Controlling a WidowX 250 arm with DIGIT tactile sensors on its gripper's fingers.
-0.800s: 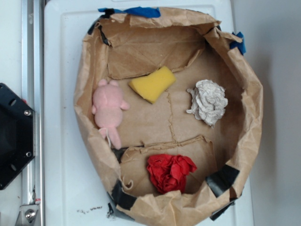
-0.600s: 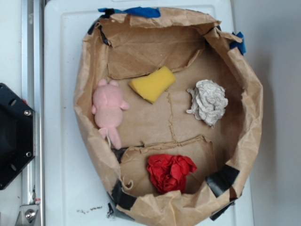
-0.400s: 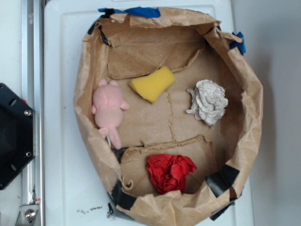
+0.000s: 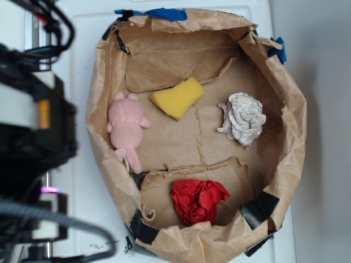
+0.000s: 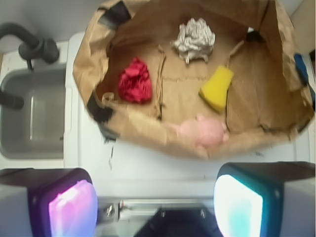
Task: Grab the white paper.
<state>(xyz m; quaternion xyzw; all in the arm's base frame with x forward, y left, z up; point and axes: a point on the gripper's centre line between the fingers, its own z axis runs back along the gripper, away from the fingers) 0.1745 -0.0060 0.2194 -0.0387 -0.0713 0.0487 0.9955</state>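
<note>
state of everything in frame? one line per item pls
white paper: crumpled wad, lying free in the bag, ungrasped
red paper: crumpled wad, untouched
yellow sponge: lying flat, dry or wet unclear
pink plush: lying on its side against the bag wall
brown paper bag: opened out, torn, walls taped
pincer: open, empty, outside the bag

Bright, even light; the wrist view is soft, the exterior's near arm (image 4: pixel 33 137) blurred.
</note>
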